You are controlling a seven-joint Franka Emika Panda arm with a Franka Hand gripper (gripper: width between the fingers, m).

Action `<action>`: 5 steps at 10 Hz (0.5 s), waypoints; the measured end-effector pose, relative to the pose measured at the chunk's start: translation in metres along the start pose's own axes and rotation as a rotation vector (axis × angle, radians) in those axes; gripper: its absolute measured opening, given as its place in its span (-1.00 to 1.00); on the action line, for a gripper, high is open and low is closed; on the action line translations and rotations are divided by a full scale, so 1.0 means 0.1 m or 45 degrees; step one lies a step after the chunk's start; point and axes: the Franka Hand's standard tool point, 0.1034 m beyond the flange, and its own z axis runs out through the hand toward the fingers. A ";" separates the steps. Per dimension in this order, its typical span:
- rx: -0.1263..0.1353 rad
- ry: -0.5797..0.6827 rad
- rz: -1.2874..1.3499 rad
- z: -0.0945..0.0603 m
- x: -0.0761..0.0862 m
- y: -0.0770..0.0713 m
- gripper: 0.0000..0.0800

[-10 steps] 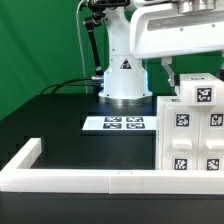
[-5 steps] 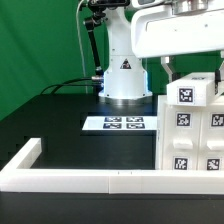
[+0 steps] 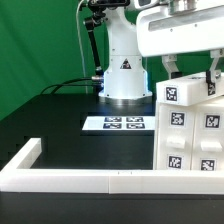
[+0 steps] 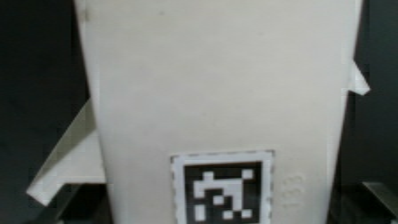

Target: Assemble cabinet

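Note:
The cabinet (image 3: 186, 135), a white boxy shell with black-and-white tags on its face, stands at the exterior view's right behind the front rail. My gripper (image 3: 190, 76) comes down from above and straddles its top part. One finger (image 3: 169, 68) presses the far side in the exterior view, and the other finger (image 3: 212, 78) presses the opposite side. The jaws are shut on the cabinet's upper block. In the wrist view the cabinet (image 4: 205, 90) fills the frame as a tall white face with one tag (image 4: 222, 188). The fingertips themselves show at the bottom left and right there.
The marker board (image 3: 115, 124) lies flat on the black table in front of the robot base (image 3: 124, 80). A low white border rail (image 3: 80, 180) runs along the front edge and turns back at the exterior view's left. A green backdrop hangs behind.
The gripper and the cabinet's top have turned together, and the top tag still sits at about the same height. The jaw spacing looks the same.

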 end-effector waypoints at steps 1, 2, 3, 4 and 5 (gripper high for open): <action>0.007 0.006 0.102 -0.01 0.01 0.01 0.40; 0.011 -0.001 0.283 0.00 -0.03 0.03 0.40; 0.012 -0.008 0.409 0.02 -0.06 0.03 0.40; 0.018 -0.015 0.513 0.02 -0.07 0.03 0.40; 0.024 -0.025 0.645 0.03 -0.09 0.02 0.40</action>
